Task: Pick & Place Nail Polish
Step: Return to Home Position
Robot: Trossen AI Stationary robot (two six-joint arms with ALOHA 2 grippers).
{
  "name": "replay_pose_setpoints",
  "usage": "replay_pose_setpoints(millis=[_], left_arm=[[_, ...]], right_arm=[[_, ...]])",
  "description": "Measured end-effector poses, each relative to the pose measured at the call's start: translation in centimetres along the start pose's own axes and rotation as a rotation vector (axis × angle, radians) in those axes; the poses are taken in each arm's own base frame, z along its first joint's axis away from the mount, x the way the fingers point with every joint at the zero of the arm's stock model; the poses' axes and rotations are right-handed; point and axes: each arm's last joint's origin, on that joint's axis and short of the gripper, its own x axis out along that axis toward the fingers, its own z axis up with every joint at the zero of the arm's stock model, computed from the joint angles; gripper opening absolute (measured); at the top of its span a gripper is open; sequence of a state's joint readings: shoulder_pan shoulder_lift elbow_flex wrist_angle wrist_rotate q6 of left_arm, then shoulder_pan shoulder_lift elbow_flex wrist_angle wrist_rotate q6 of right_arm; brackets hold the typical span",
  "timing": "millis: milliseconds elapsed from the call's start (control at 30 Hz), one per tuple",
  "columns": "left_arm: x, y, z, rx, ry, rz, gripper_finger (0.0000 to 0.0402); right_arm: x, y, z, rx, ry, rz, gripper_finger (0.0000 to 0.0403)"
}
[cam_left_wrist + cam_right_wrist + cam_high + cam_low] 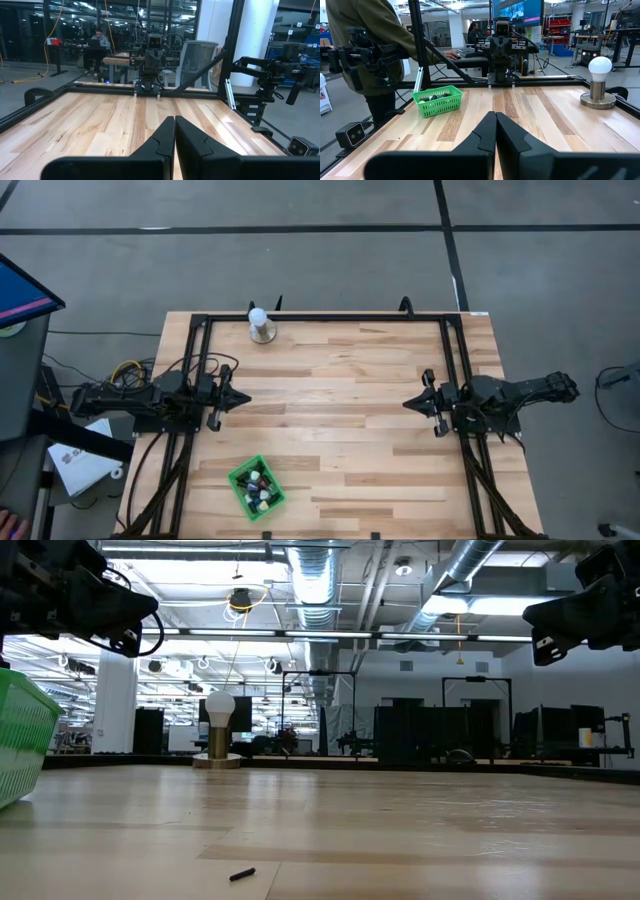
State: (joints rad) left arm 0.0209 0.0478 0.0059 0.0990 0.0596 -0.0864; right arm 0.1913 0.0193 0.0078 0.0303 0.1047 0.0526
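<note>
The wooden surface (340,380) lies mostly bare between the two arms, which sit low at opposite sides, facing each other. I'd judge that a rest pose, with the sorting finished. The green basket (237,476) stands near one edge, on the left arm's side. The left end effector (240,397) and the right end effector (410,404) each have their fingers pressed together on nothing. The nail polish (260,488) is heaped inside the basket, near the left end effector but clear of it, and well apart from the right. A tiny dark scrap (242,874) lies loose on the boards; what it is, I can't tell.
</note>
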Motion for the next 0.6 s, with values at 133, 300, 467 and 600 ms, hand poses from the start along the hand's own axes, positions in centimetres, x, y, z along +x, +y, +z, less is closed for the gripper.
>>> replay_pose_setpoints(millis=[133, 300, 467, 600], left_arm=[[0.0, 0.0, 0.01, 0.0, -0.001, 0.0, 0.0008], [0.0, -0.01, 0.07, 0.0, -0.007, 0.0, 0.0008], [0.0, -0.01, 0.09, 0.001, -0.009, 0.0, 0.0008], [0.0, -0.01, 0.14, 0.001, -0.014, -0.001, 0.0008]], right_arm=[[0.0, 0.0, 0.0, 0.0, 0.0, 0.0, 0.0], [0.0, 0.0, -0.01, 0.0, 0.001, 0.0, 0.0], [0.0, 0.0, 0.0, 0.0, 0.0, 0.0, 0.0], [0.0, 0.0, -0.01, 0.0, 0.0, 0.0, 0.0]])
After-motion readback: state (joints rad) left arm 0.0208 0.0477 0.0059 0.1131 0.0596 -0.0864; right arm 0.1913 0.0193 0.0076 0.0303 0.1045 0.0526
